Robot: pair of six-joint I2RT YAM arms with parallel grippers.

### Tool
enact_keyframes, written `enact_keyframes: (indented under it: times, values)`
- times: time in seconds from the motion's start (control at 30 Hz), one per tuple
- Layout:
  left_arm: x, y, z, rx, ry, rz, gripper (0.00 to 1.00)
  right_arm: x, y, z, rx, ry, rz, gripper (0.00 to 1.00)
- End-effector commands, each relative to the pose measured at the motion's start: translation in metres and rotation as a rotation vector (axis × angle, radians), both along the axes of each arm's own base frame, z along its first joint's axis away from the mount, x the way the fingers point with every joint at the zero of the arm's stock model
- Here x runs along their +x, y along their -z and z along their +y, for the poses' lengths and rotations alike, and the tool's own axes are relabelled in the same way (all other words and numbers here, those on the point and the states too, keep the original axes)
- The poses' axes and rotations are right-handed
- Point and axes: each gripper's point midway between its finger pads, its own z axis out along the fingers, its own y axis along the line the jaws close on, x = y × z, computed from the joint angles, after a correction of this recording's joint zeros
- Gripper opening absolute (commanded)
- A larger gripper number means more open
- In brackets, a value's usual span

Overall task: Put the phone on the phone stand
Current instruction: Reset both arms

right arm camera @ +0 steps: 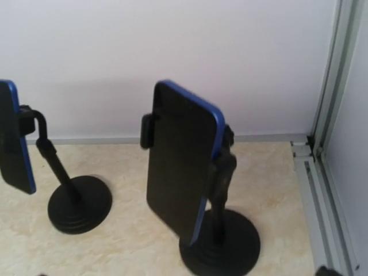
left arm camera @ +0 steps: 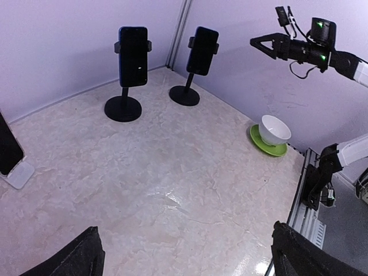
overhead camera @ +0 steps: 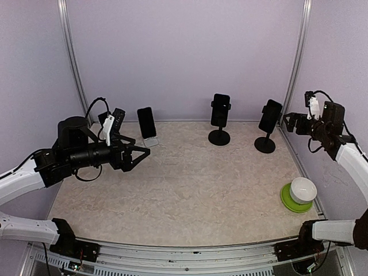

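Phone [right arm camera: 181, 161] clamped in phone stand [right arm camera: 221, 233], far right corner of desk [overhead camera: 190, 190]. Right end effector [overhead camera: 289, 123] jaws apart, empty, near phone. Left end effector [overhead camera: 144, 153] jaws apart, empty. Placement looks done; next, you retract right arm clear of stand.

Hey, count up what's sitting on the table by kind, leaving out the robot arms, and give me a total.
Phones: 3
Phone stands: 3
Bowl: 1
Plate: 1
Total: 8
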Motion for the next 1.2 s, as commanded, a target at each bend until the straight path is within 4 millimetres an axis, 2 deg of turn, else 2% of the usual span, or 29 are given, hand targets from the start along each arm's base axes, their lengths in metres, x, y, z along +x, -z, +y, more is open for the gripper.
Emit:
enact_keyframes:
  times: [0.0,0.27,0.37,0.47,0.57,0.73,1.03,1.17]
  values:
    - [0.019,-0.015,0.024,0.002,-0.151,-0.046,0.99,-0.022,0.014,0.004,0.059,0.02,0.031,1.0]
    - [0.051,-0.003,0.072,0.053,-0.393,-0.014,0.99,-0.053,0.019,0.006,0.036,0.035,0.028,1.0]
    - [0.06,-0.005,0.096,0.055,-0.465,-0.009,0.99,-0.06,0.021,0.006,0.028,0.032,0.04,1.0]
    - [0.065,-0.01,0.12,0.036,-0.531,-0.034,0.99,-0.069,0.023,0.017,-0.008,-0.022,0.007,1.0]
    - [0.065,-0.014,0.143,0.027,-0.582,-0.079,0.99,-0.08,0.018,0.022,-0.046,-0.049,-0.05,1.0]
    - [0.065,-0.011,0.173,0.057,-0.668,-0.13,0.99,-0.093,0.022,0.018,-0.084,-0.03,-0.066,1.0]
    - [0.056,0.016,0.201,0.137,-0.76,-0.148,0.99,-0.112,0.031,0.01,-0.084,0.021,-0.072,1.0]
    - [0.052,0.019,0.215,0.155,-0.82,-0.154,0.99,-0.115,0.031,0.012,-0.074,0.014,-0.089,1.0]
